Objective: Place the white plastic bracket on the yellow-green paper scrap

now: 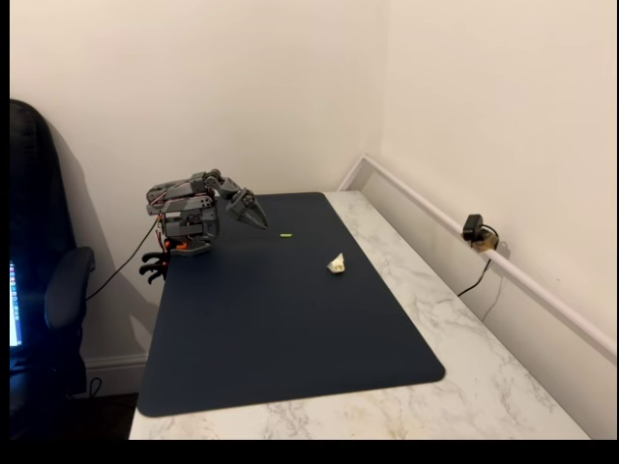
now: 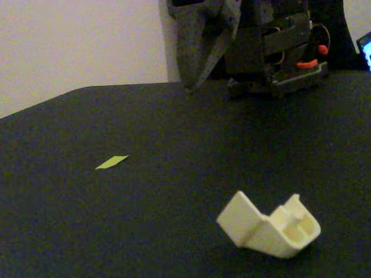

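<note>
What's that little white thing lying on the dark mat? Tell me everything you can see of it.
The bracket is a small cream-white piece, smooth and matt like moulded plastic. Up close it has a flat sloping flap on one side and a blocky, rounded end with shallow hollows on the other, with a dip between them. It lies on the dark mat, well clear of the gripper and apart from the yellow-green scrap. Only the mat touches it. In the wider fixed view it sits near the mat's right edge.
</note>
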